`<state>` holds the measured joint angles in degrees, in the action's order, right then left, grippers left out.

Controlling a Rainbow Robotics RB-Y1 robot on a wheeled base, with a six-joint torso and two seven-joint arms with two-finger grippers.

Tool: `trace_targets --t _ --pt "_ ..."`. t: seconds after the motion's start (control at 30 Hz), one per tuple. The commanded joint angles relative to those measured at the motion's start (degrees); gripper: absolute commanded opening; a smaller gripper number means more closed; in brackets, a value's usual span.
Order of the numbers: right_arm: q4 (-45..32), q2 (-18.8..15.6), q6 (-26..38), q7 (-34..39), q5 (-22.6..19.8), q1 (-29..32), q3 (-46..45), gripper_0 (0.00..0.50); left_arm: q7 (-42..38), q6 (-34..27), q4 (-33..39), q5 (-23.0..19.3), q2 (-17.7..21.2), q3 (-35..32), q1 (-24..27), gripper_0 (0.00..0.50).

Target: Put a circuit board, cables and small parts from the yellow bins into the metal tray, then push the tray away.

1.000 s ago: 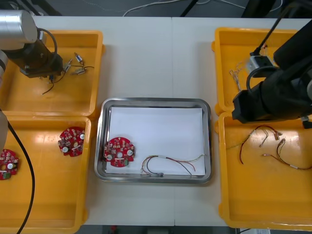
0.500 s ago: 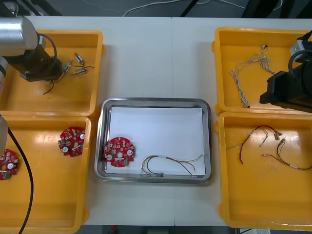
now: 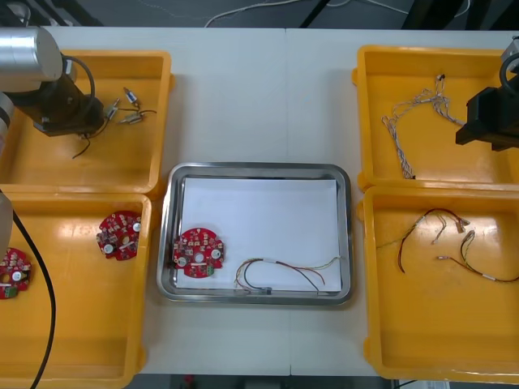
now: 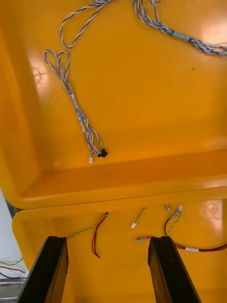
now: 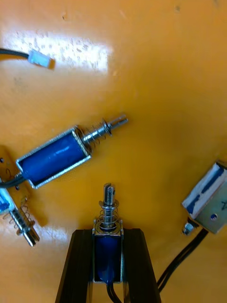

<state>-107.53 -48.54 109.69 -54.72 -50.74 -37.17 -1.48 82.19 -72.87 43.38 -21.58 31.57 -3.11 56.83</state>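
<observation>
Pinching small metal part: left claw.

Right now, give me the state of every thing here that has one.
left gripper: shut on a small metal part, in the far left yellow bin.
right gripper: open, empty, above the right yellow bins.
metal tray: white inside, holding one circuit board and one cable.
circuit board: flat in the tray's near left corner.
cable: loose along the tray's near edge.

Left pincer clamps a small metal part; right pincer spread.
</observation>
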Motion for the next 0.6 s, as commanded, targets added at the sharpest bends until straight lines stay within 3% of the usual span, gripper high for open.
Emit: trace_targets --t 0.03,0.47,0.6 --pt "3.8 -0.4 -1.9 -5.3 2.3 -5.0 1.7 0.5 6.2 -6.5 6.5 -0.7 0.2 -2.6 -0.4 0.0" --pt "21.7 5.0 -11.1 -8.0 7.3 -14.0 8.9 0.5 3.8 -29.4 23.1 -0.7 3.0 -3.7 -0.5 0.0" --pt "26.8 7.3 -14.5 -13.1 9.3 -15.5 8.9 0.5 3.0 -35.2 28.9 -1.0 3.5 -4.3 -1.5 0.0"
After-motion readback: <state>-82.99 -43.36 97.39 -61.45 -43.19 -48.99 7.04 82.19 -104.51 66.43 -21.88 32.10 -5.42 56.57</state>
